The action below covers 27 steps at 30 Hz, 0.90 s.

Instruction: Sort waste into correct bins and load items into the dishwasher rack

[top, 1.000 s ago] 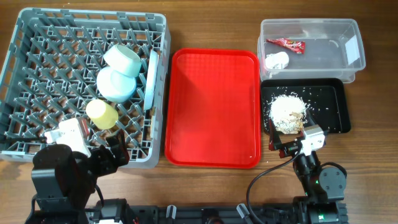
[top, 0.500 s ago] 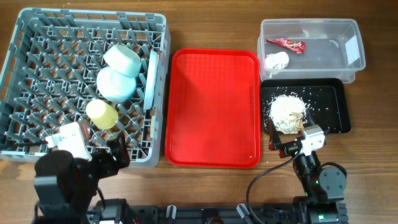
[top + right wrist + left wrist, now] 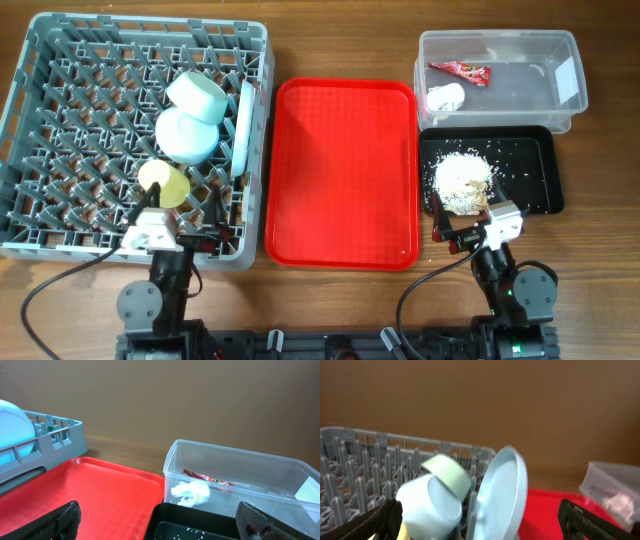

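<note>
The grey dishwasher rack (image 3: 60, 110) holds two pale-blue bowls (image 3: 197, 95) (image 3: 186, 136), a yellow cup (image 3: 163, 184) and a pale-blue plate (image 3: 243, 128) standing on edge. The clear tub (image 3: 540, 95) holds the red wrapper (image 3: 460, 70) and the white napkin (image 3: 446, 97). The black tray (image 3: 535, 175) holds the rice scraps (image 3: 462, 180). My left gripper (image 3: 177, 213) is open and empty at the rack's front edge by the cup; its wrist view shows the bowls (image 3: 427, 505) and the plate (image 3: 502, 492). My right gripper (image 3: 463, 212) is open and empty at the black tray's near edge. The fork and chopstick are out of view.
A flat red serving tray (image 3: 340, 170) lies bare between the rack and the bins. The right wrist view shows the red tray (image 3: 100, 490), the clear tub (image 3: 260, 467) with the wrapper (image 3: 205, 477) and napkin (image 3: 192, 492), and the black tray (image 3: 170, 515).
My left arm has swung from the rack's front left corner to the right and now sits lower, in front of the yellow cup. The right arm has not moved.
</note>
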Available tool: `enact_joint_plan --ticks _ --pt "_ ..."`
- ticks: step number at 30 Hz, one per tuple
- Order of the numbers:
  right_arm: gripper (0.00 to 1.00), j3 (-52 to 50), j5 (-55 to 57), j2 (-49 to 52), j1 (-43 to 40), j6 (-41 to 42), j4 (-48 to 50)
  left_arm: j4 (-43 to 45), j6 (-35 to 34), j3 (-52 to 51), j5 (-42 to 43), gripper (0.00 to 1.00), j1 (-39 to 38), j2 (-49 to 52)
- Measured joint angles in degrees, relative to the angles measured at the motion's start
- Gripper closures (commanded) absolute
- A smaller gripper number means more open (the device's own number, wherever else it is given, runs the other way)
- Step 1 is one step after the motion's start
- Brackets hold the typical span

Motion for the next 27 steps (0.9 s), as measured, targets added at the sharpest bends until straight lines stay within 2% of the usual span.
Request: enact_joint_plan --ticks 6,27 --pt "0.0 0.0 0.0 0.0 0.0 0.0 0.0 -2.3 3.1 -4.0 0.9 0.0 0.0 0.0" --pt "0.0 0.0 0.0 0.0 0.0 0.0 0.0 -2.2 3.1 -4.0 0.9 0.0 0.0 0.0"
